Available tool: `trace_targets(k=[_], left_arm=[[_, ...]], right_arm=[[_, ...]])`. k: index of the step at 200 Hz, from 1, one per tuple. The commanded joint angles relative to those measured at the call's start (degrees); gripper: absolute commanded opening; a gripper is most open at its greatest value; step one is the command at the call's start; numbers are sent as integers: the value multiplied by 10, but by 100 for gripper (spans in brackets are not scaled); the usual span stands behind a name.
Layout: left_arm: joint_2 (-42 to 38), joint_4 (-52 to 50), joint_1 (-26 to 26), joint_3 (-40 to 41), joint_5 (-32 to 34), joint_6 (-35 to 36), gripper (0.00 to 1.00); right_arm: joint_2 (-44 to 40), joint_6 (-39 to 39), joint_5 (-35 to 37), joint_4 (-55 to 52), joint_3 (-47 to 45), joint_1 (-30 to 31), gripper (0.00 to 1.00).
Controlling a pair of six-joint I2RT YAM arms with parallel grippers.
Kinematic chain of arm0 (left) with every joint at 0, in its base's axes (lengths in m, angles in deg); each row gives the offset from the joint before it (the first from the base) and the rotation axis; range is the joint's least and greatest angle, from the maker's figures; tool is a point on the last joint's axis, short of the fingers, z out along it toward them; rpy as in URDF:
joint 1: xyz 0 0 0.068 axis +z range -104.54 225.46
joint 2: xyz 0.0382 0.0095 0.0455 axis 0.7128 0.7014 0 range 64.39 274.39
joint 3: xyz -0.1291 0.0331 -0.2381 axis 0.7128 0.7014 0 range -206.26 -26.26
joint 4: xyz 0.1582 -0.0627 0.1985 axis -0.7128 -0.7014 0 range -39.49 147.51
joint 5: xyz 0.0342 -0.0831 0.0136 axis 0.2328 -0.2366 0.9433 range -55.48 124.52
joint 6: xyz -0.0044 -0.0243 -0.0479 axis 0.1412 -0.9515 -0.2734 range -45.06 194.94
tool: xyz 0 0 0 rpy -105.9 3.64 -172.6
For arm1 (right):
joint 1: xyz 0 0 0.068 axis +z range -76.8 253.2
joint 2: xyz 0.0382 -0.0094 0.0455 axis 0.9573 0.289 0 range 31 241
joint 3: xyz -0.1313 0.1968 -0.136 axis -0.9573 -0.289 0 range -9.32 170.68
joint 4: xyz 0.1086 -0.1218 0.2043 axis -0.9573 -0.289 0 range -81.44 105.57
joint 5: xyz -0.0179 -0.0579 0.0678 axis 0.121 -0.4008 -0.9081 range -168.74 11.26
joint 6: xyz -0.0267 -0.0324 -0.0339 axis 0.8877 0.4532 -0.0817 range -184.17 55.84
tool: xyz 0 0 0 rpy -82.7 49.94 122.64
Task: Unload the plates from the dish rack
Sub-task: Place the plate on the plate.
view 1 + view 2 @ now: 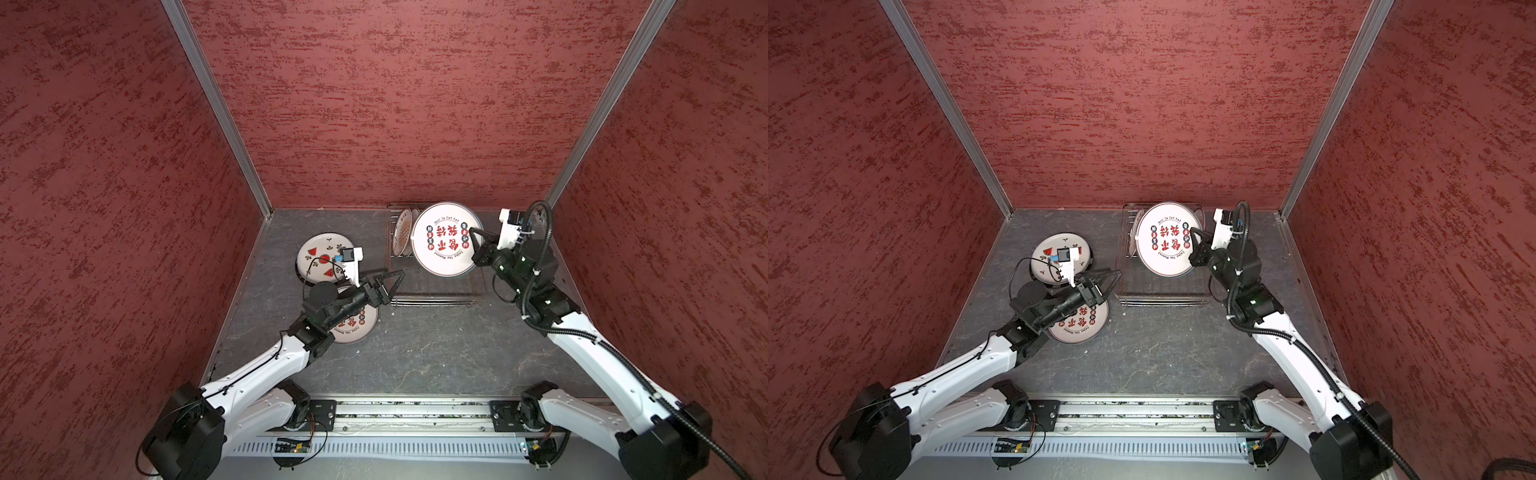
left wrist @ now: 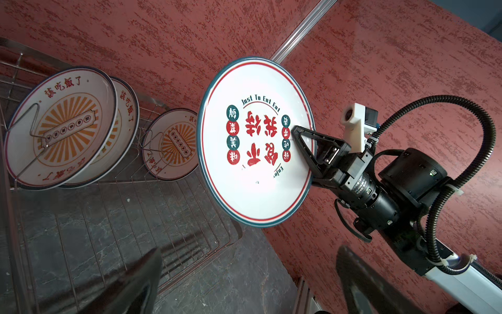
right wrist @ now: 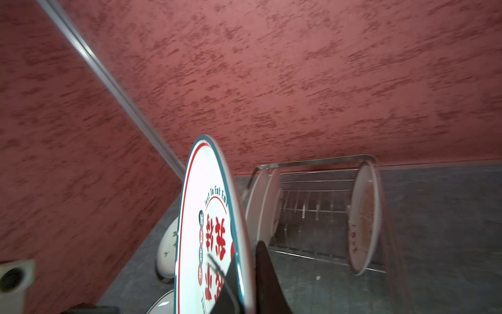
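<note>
The right end effector (image 1: 473, 235) is clamped on the rim of a large round white plate with red characters (image 1: 441, 259) — held upright over the silver wire dish rack (image 1: 434, 300) beneath it. Three smaller orange-sunburst plates (image 2: 68, 127) stand in that rack. The left end effector (image 1: 398, 286) — jaws apart — hovers over a matching plate (image 1: 353, 330) lying on the dark counter (image 1: 415, 353).

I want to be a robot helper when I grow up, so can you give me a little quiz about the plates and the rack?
1. True or false: the jaws of the left arm are shut on a plate.
2. How many sunburst plates stand in the dish rack?
3. Which plate do the jaws of the right arm hold? A watermelon, B red-character plate, C sunburst.
Key: 1 false, they are open; 2 three; 3 B.
</note>
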Motion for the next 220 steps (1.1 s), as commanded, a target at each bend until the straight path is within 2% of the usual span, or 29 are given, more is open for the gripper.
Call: trace_targets(k=[1, 21, 39, 68, 76, 119, 154, 197, 220], left_arm=[[8, 17, -13, 6, 15, -6, 99], [16, 26, -20, 10, 13, -8, 96], [20, 25, -27, 10, 18, -7, 82], [43, 25, -31, 2, 22, -13, 68], [49, 26, -32, -1, 24, -16, 60], [75, 26, -45, -17, 36, -21, 34], [103, 23, -50, -31, 36, -26, 30], [115, 1, -51, -41, 59, -43, 23], [121, 4, -51, -44, 45, -49, 19]], right_arm=[[-42, -95, -117, 163, -42, -14, 0], [-54, -138, -140, 223, -89, -21, 0], [-54, -160, -138, 261, -122, -22, 0], [-42, -198, -155, 334, -164, -22, 0], [-40, -205, -154, 347, -173, -22, 0], [-19, -209, -152, 386, -203, -22, 0], [-10, -212, -158, 431, -231, -22, 0], [-7, -209, -154, 435, -242, -22, 0], [7, -207, -164, 435, -237, -22, 0]])
